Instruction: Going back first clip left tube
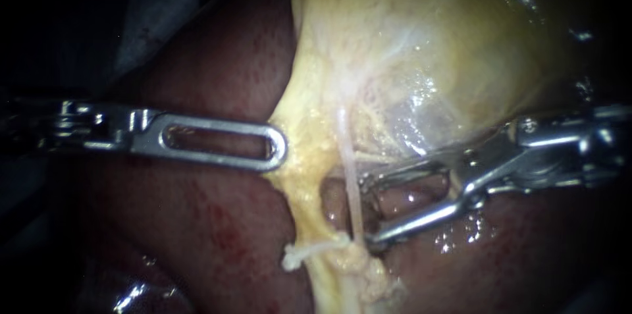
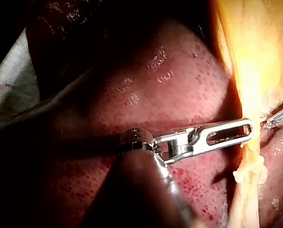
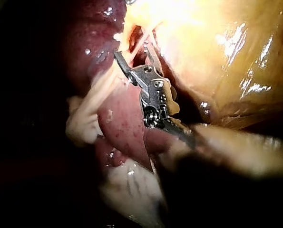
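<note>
Left tube: the thicker yellow strand, just past the jaw tips of our right instrument. A thin pale tube lies between the left tube and those tips. A white piece crosses the left tube low down, beyond the lower jaw's tip; we take it for the clip but are not sure. We judge the tube soft, wet, slippery and easy to tear, and the clip small, light and easy to knock. Best hold is not the tube but the fatty edge above it. The right jaws are spread wide and pinch nothing. Our left instrument has its jaws pressed together and, as far as we see, pinches the yellow edge of the gallbladder, across the tube from the right jaws. The dark red liver lies under both.
</note>
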`<state>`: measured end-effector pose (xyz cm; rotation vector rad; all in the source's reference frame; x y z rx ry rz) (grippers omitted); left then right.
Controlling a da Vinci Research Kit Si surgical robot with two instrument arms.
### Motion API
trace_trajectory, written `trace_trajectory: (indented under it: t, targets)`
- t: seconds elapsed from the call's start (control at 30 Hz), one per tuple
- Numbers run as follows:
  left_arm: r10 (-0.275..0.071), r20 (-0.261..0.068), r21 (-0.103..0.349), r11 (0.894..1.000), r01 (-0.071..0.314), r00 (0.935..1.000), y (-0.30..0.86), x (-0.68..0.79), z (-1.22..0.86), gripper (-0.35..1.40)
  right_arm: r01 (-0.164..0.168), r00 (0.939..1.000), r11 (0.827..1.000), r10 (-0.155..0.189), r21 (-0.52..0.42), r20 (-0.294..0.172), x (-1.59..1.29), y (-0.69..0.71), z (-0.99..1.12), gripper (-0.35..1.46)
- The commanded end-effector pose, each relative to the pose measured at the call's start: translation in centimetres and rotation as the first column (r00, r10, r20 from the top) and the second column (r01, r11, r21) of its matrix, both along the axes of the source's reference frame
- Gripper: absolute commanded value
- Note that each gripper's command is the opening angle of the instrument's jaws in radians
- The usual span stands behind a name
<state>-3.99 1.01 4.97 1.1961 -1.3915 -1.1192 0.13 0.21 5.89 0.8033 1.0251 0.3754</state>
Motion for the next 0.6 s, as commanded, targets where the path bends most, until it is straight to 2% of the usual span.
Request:
trace_trajectory:
  t: [0.03, 0.3, 0.6]
  targets:
    - [0.000, 0.000, 0.000, 1.000, 0.000, 1.0000, 0.00, 0.00, 0.01, -0.35, -0.002, 1.0000, 1.000, 0.002, -0.012, -0.002, -0.05, 0.04, -0.01, 0.51]
    - [0.000, -0.001, -0.001, 1.000, 0.000, 1.0000, -0.01, -0.01, 0.02, -0.35, -0.024, 0.9997, 0.999, 0.024, -0.039, 0.000, -0.28, 0.18, -0.09, 0.52]
    - [0.000, -0.002, -0.003, 1.000, 0.000, 1.0000, -0.01, -0.03, 0.08, -0.35, -0.016, 0.9998, 0.999, 0.016, -0.049, -0.008, -0.41, 0.24, -0.15, 0.52]
